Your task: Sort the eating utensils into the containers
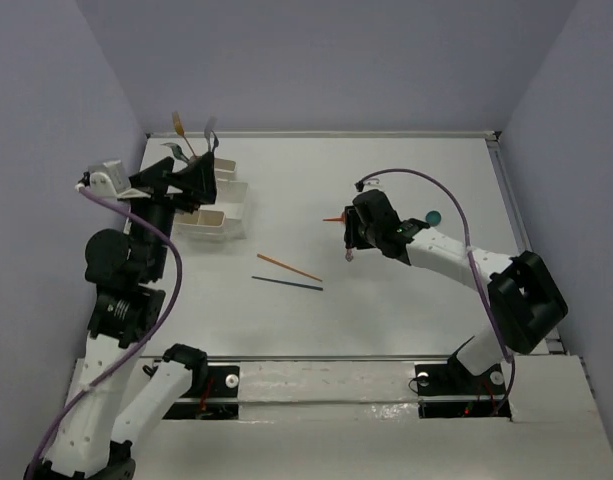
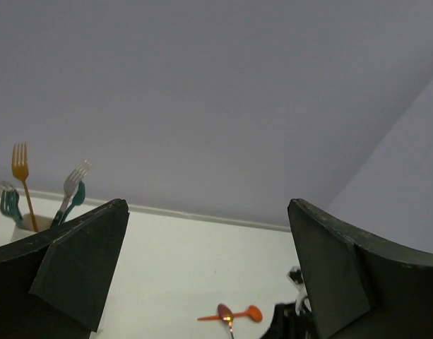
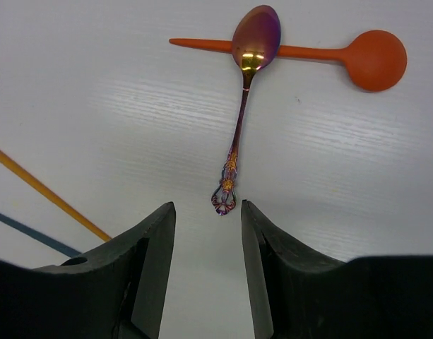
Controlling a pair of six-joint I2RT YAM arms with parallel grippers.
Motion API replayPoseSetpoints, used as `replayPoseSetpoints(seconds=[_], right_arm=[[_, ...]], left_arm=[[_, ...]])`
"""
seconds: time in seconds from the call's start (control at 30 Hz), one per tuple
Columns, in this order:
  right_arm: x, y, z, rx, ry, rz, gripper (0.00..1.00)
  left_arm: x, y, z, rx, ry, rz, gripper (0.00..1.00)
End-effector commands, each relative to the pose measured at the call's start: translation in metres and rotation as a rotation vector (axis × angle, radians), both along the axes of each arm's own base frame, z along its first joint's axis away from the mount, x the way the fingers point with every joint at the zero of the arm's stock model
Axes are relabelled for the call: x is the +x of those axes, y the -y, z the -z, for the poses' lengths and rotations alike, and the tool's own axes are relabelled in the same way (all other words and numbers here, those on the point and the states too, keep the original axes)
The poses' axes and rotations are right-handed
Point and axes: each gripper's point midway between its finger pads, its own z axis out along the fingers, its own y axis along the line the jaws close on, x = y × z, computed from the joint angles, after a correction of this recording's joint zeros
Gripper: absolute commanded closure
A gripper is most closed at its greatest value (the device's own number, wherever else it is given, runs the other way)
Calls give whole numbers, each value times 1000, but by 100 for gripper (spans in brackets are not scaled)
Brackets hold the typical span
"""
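Observation:
My right gripper is open and low over the table. The ornate handle end of an iridescent metal spoon lies just ahead of its tips, not between them. That spoon's bowl rests across an orange spoon. An orange stick and a dark blue stick lie mid-table. A teal spoon lies beside the right arm. My left gripper is wide open and empty over the whitish containers. An orange fork, a pale fork and a teal fork stand upright at the containers.
The containers sit at the table's far left near the back wall. A raised rail borders the table's right side. The arm bases stand along the near edge.

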Motion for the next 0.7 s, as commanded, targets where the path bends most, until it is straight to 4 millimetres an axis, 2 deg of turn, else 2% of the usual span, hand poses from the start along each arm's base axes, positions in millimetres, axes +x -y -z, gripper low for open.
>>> replayPoseSetpoints(seconds=[0.0, 0.07, 0.1, 0.13, 0.2, 0.47, 0.67], right_arm=[[21, 0, 0, -50, 4, 20, 52], [29, 1, 9, -70, -18, 26, 52], [36, 0, 7, -65, -14, 35, 52], [37, -1, 16, -82, -33, 32, 52], [45, 0, 16, -84, -34, 41, 52], [64, 2, 39, -147, -90, 70, 53], [72, 1, 56, -170, -128, 76, 58]], left_arm=[[-31, -1, 42, 71, -92, 41, 1], [-44, -7, 58, 93, -128, 31, 1], [-46, -9, 63, 99, -135, 23, 1], [-53, -12, 61, 105, -118, 17, 1], [-58, -15, 65, 109, -109, 12, 1], [-54, -5, 72, 109, -68, 54, 1], [-56, -13, 85, 85, -48, 7, 1]])
